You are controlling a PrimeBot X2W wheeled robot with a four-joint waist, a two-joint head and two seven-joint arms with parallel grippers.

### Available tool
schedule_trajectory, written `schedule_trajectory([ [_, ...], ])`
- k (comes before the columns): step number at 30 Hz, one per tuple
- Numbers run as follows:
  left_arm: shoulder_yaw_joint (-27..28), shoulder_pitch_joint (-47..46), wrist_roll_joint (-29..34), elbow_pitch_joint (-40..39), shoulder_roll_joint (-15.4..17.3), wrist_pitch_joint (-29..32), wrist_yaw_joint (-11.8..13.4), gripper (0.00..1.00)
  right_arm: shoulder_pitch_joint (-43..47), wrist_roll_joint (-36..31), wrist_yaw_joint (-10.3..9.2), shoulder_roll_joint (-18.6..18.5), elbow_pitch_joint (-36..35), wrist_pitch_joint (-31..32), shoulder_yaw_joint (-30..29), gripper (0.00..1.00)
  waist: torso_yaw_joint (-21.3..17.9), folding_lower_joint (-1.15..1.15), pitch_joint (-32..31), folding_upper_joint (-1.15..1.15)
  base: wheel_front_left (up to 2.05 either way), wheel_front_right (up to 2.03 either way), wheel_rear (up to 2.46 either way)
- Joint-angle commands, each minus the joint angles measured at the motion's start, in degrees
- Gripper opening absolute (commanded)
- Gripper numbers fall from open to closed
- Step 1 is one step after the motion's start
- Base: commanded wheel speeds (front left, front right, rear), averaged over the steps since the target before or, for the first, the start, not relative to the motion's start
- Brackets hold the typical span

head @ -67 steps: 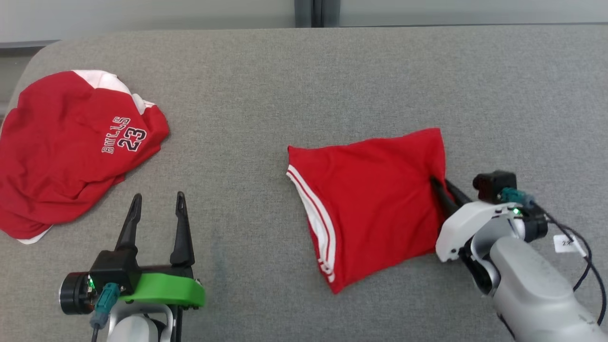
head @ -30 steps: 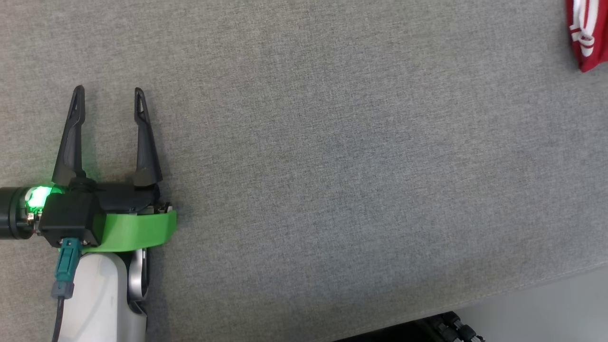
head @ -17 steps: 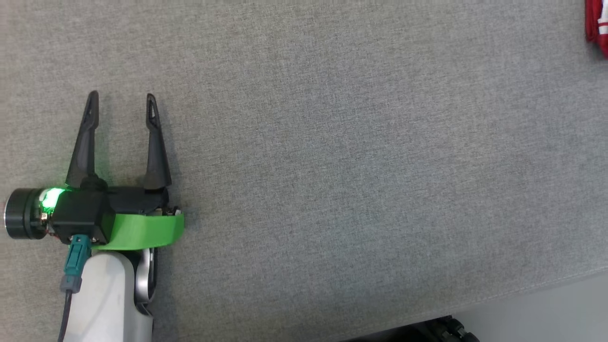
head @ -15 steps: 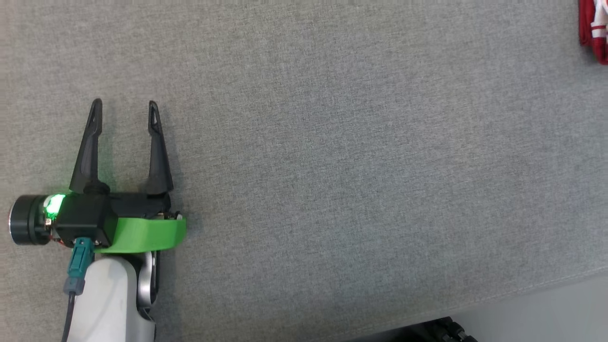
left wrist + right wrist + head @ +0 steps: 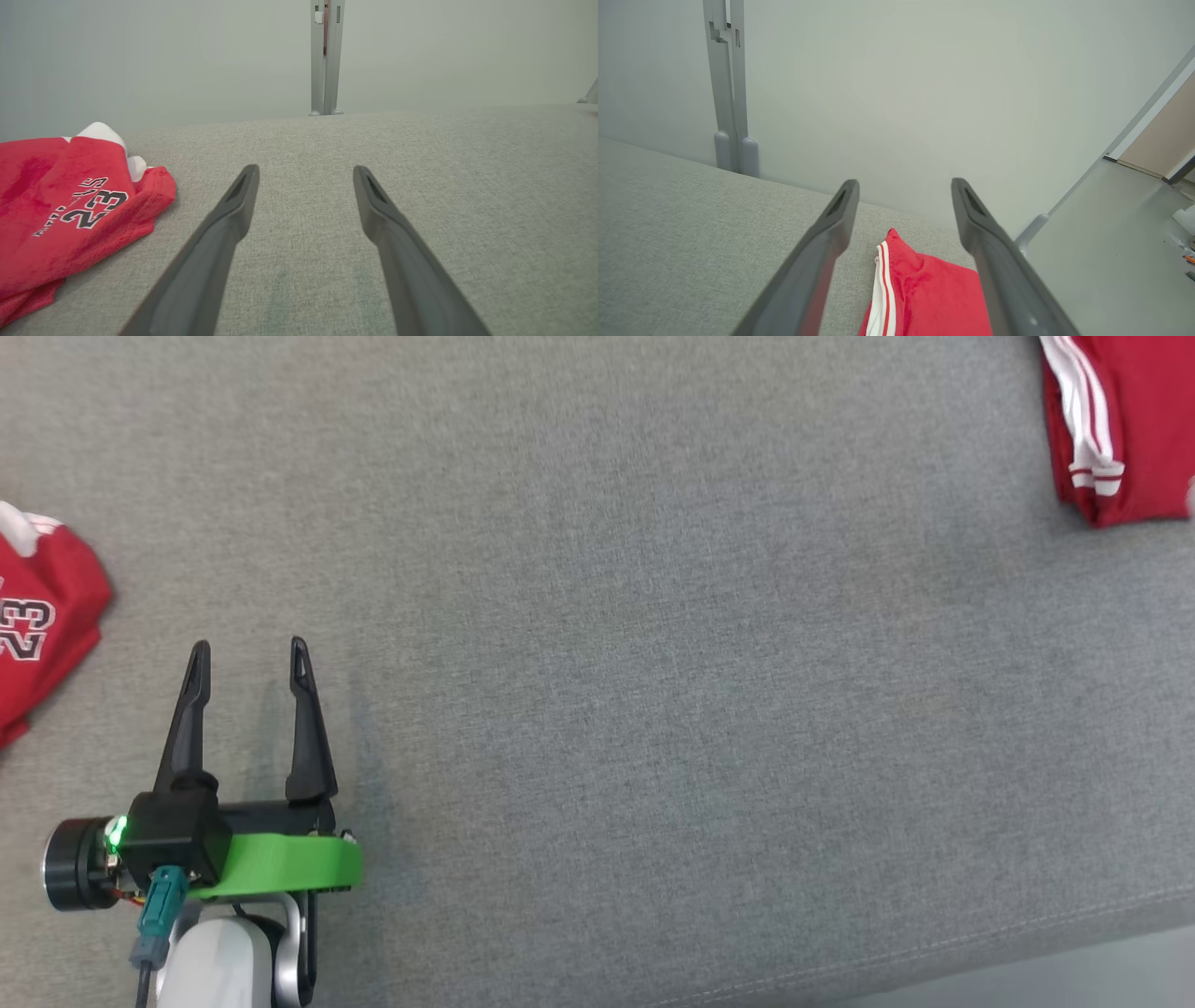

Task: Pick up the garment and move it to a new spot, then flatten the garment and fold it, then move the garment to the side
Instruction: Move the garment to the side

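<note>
Red folded shorts (image 5: 1120,429) lie on grey bench (image 5: 653,663), left gripper (image 5: 248,644) and right gripper (image 5: 904,183) jaws open, empty; a careless pass could snag, unfold them.

red garment (image 5: 1125,420), white double stripes along one edge, folded and lying flat at far right of grey tabletop (image 5: 653,663).

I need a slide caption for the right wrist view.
Open right tool aimed at striped red garment on grey surface.
</note>
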Motion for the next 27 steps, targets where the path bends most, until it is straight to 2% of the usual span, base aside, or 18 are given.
schedule_trajectory([
  [1, 0.22, 1.14, -0.53, 0.26, -0.19, 0.01, -0.38, 1.0, 3.11, -1.02, -0.13, 1.21, -1.74, -0.12, -1.68, 1.0, 1.88, 0.0, -4.76, 0.0, 0.0, 0.0, 0.0],
  [8, 0.97, 3.11, -1.21, 1.7, -0.74, 0.01, -0.97, 1.0, 19.44, -4.14, -0.12, 9.41, -10.25, -0.13, -9.89, 1.0, 4.39, 0.0, -9.18, 0.0, 0.0, 0.0, 0.0],
  [14, 1.28, 4.37, -1.87, 3.29, -1.06, 0.01, -1.46, 1.0, 31.25, -5.33, -0.12, 16.69, -15.54, -0.14, -14.2, 1.0, 5.87, 0.0, -11.43, 0.0, 0.0, 0.0, 0.0],
  [27, 1.13, 5.88, -3.03, 6.2, -1.39, 0.01, -2.12, 1.0, 45.53, -10.19, -0.12, 28.16, -24.59, -0.14, -18.01, 1.0, 7.49, 0.0, -14.78, 0.0, 0.0, 0.0, 0.0],
])
